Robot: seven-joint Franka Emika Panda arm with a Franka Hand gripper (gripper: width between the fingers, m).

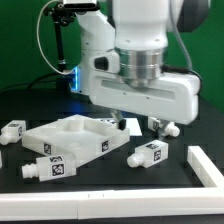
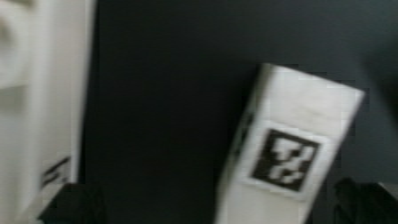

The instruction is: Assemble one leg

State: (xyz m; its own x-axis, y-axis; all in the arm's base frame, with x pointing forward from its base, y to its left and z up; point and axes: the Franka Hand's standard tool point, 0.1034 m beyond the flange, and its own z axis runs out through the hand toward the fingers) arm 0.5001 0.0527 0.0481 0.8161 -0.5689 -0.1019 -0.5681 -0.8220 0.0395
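Hovering, spread and empty, above a leg (image 2: pixel 295 135) beside the panel (image 2: pixel 32 90), the gripper (image 2: pixel 210 206) seems at the pick-up step; next: centre over it, descend, pinch.

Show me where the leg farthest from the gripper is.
The leg lies at the exterior view's far left, beside the left corner of the white panel.

Bright overhead light; wrist view blurred, grainy.

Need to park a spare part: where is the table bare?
Bare: the black table between the square panel, the nearer leg on the exterior view's right and the front white strip. Crowded: around the panel's corner under the arm.
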